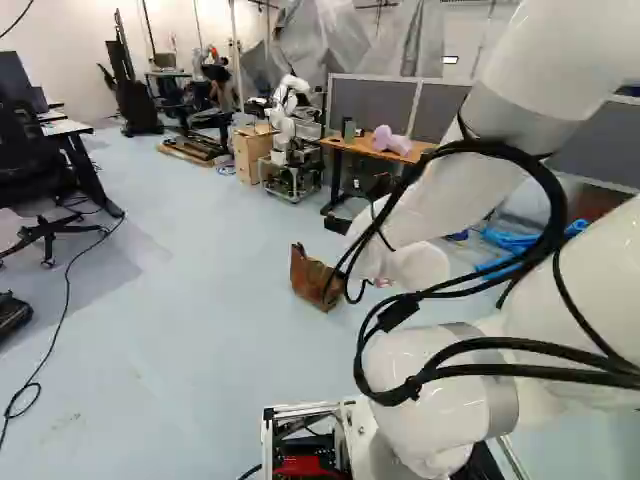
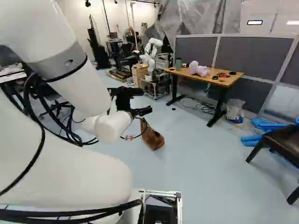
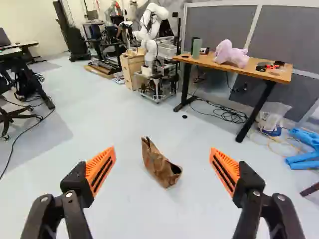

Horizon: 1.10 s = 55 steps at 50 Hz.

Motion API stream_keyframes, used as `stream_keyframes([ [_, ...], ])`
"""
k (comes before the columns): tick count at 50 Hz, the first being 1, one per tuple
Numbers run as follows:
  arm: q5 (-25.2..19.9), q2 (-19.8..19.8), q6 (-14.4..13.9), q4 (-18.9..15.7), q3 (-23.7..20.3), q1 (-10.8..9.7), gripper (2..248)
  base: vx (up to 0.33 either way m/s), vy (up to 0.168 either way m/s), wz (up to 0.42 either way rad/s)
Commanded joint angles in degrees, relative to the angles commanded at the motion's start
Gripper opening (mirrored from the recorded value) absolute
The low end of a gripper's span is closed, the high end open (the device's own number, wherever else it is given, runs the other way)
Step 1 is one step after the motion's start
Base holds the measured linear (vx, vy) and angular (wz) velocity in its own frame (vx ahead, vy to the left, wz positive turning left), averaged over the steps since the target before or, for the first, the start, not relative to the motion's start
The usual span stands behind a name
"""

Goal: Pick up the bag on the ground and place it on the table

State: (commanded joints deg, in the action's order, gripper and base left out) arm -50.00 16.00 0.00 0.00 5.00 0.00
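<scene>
Gripper [image 3: 163,158] stands wide and empty; crumpled brown bag [image 3: 158,165] looks light, soft and crushable, so a gentle pinch across its narrow middle seems best.

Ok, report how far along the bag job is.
Not done yet: the hand is open and aimed at the brown bag, which shows ahead, between its fingers in the wrist view.
In hand: nothing; the approach seems under way.
Left: grip the bag, lift it off the floor and set it on the wooden table.
</scene>
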Motion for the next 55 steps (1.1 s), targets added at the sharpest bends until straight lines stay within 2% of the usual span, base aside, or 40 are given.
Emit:
stream_keyframes([
  [26, 0.00, 0.00, 0.00, 0.00, 0.00, 0.00, 247, 0.057, 0.002, -0.001],
  [55, 0.00, 0.00, 0.00, 0.00, 0.00, 0.00, 247, 0.140, 0.002, -0.013],
])
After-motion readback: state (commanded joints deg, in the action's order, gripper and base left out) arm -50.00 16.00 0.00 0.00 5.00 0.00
